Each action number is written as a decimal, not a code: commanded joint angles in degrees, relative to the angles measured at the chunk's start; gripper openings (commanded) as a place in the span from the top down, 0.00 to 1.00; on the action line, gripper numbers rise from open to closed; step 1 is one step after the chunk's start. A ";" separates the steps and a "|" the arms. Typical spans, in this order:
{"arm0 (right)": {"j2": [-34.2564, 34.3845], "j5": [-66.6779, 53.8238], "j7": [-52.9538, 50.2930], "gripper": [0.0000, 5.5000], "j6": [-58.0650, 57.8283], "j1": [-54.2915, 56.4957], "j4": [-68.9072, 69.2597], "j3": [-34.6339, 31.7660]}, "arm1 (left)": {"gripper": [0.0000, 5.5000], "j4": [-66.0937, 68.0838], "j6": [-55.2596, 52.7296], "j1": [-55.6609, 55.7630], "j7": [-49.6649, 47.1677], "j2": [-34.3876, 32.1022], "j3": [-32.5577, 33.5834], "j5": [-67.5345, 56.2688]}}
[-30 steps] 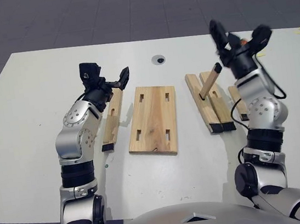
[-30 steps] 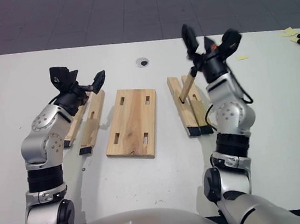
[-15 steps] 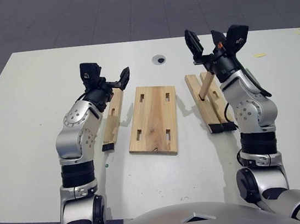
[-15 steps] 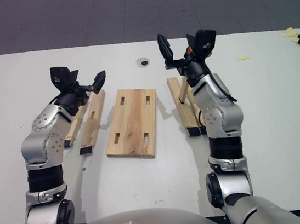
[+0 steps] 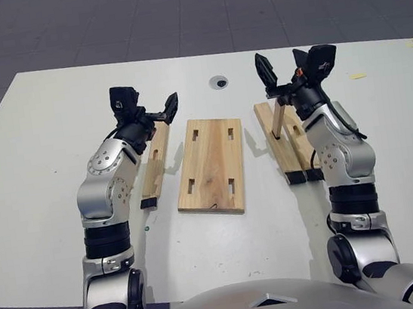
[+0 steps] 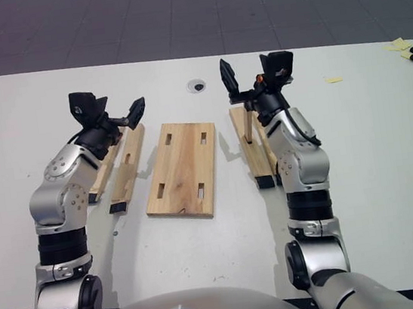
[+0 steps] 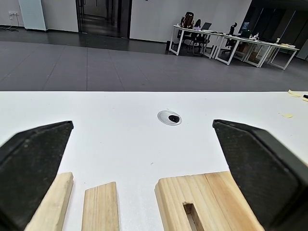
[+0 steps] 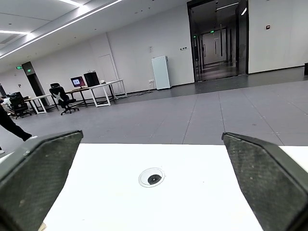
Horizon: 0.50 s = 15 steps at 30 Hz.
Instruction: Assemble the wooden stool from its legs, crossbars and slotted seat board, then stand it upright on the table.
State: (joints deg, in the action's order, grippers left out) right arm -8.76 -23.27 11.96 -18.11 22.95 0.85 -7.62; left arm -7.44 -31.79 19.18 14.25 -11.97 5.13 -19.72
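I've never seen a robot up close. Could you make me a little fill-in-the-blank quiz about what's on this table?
1. The seat board lies flat on the table and has ___ slots cut through it.
2. The seat board lies ___ the left wooden pieces and the right wooden pieces.
3. The left gripper and the right gripper both have their fingers ___.
Missing words: four; between; open.

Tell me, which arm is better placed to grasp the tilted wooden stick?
Right. The right claw, open, is close to the stick's upper end, over the right legs. The left claw, also open, is across the seat board, above the left legs.
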 commanded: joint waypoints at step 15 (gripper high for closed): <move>-0.35 -0.71 0.51 0.02 -5.96 6.95 -5.38 -0.57 | 0.02 0.81 0.52 0.57 -0.14 0.22 -0.15 0.51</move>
State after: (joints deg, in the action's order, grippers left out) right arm -9.62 -25.15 11.94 -20.31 35.60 1.29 -9.99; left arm -6.50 -31.46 19.46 14.29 -11.93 5.13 -19.70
